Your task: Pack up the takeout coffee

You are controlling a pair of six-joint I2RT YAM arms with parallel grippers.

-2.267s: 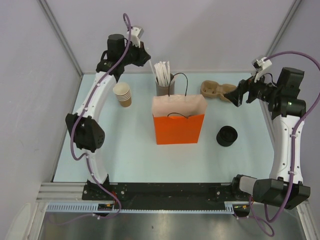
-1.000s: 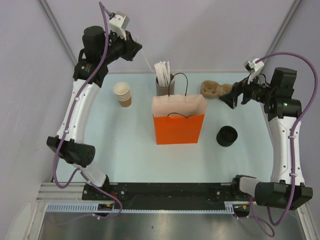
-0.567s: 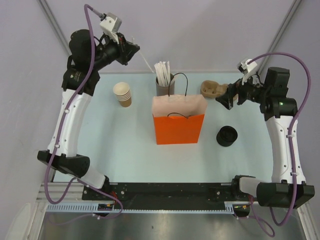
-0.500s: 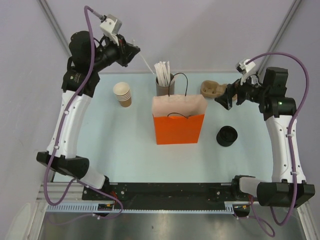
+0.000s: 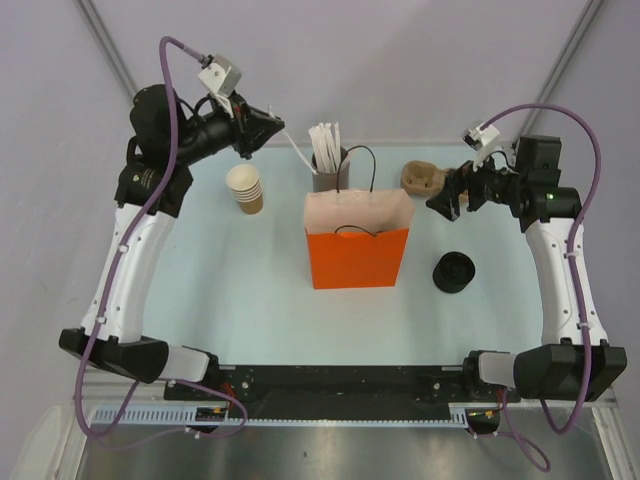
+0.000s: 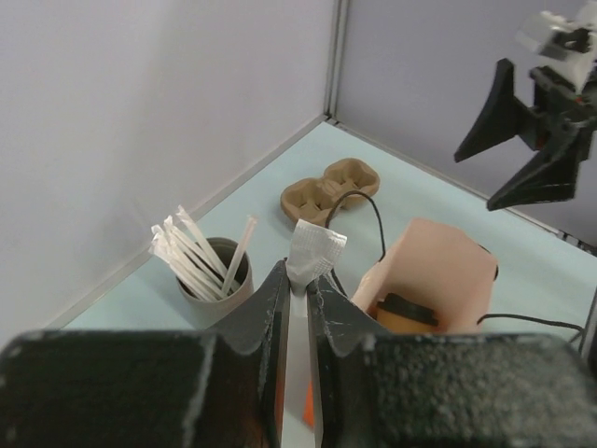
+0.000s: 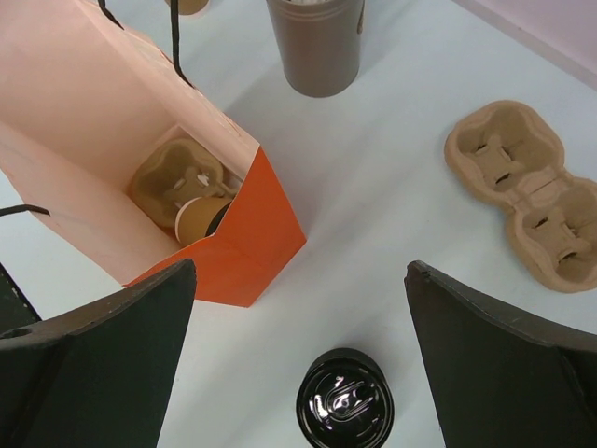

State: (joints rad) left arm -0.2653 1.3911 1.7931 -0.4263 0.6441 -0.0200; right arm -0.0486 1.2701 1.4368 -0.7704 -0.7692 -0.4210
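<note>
Your left end effector [image 6: 300, 276] is clenched on a white wrapped stick [image 6: 315, 247], behind and left of the orange bag [image 5: 357, 256], closer to it than half a second ago. Your right end effector [image 5: 445, 196] hangs released right of the bag, near the cardboard carrier [image 5: 421, 178]. The grey holder [image 5: 328, 173] stands just behind the bag, and the black lid [image 5: 454, 271] lies right of the bag. The takeout coffee [image 7: 193, 220] sits inside the bag, apparently on its side, long axis roughly level.
</note>
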